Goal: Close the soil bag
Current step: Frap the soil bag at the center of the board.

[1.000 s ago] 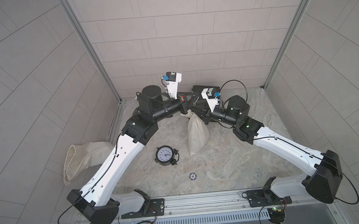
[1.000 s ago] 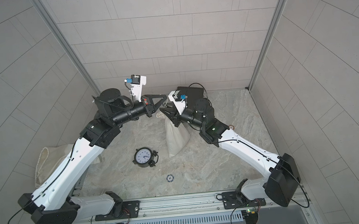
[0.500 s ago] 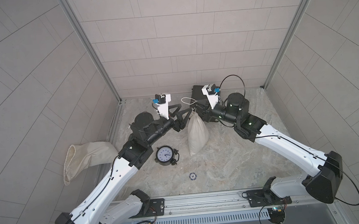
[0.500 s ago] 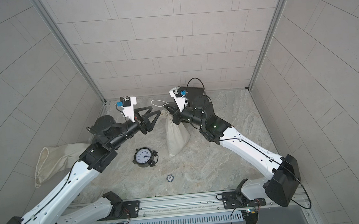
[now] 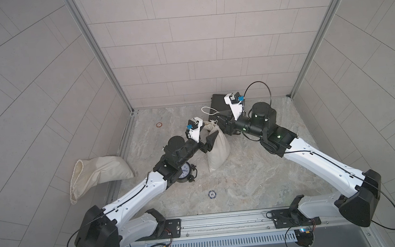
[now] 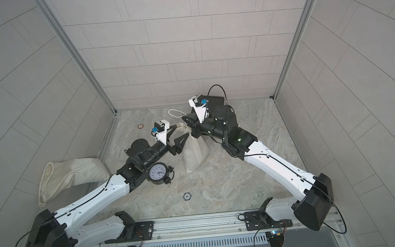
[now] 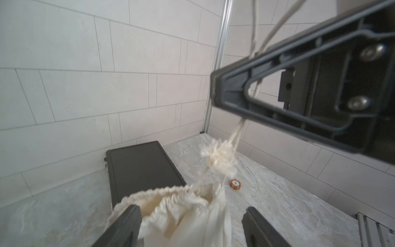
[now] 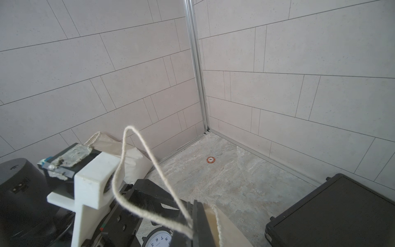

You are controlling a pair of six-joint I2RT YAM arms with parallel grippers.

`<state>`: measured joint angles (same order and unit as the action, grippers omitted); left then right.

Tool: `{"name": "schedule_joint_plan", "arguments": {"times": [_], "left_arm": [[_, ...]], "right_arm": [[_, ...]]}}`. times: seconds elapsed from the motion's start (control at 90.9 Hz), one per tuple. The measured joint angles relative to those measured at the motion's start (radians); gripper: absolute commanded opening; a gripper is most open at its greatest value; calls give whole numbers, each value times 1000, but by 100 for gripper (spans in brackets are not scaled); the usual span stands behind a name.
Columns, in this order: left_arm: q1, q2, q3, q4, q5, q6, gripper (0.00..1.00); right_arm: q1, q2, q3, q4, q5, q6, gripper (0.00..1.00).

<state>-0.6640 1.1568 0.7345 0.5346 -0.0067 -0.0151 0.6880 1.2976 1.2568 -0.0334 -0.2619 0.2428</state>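
**One gripping, one open**

My right hand (image 8: 197,213) is clamped on the drawstring (image 8: 139,147). Its wrist view shows the loop arching up, with the soil bag (image 8: 230,233) cut off at the bottom edge. My left hand (image 7: 192,213) is open, fingers (image 7: 128,216) flanking the puckered neck, seen close only from its wrist. In both top views the soil bag (image 5: 218,151) stands mid-frame on the surface (image 5: 256,184), neck toward the frame's top.

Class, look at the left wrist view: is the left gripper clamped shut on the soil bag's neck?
No, the left gripper is open, its jaws set wide apart with the soil bag gathered between them.
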Motion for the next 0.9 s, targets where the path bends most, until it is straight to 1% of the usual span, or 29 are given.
{"name": "schedule_joint_plan", "arguments": {"times": [0.077, 0.165, 0.242, 0.319, 0.594, 0.781, 0.902], "left_arm": [[-8, 39, 21, 45, -9, 18, 62], [-13, 75, 53, 72, -11, 21, 47], [-15, 102, 81, 89, -18, 32, 32], [-15, 119, 95, 97, -19, 32, 23], [-32, 174, 84, 147, -72, 18, 20], [-41, 224, 71, 200, -117, -16, 19], [-47, 259, 84, 201, -156, -33, 18]], "right_arm": [[0, -1, 0, -4, 0, 2, 0], [0, -3, 0, -6, 0, 2, 0], [0, -5, 0, -11, 0, 2, 0], [0, -8, 3, -22, 2, 1, 0], [-1, -38, 7, -87, 52, -37, 0], [-4, -39, 17, -140, 80, -54, 0], [-11, -44, 17, -166, 101, -64, 0]]}}
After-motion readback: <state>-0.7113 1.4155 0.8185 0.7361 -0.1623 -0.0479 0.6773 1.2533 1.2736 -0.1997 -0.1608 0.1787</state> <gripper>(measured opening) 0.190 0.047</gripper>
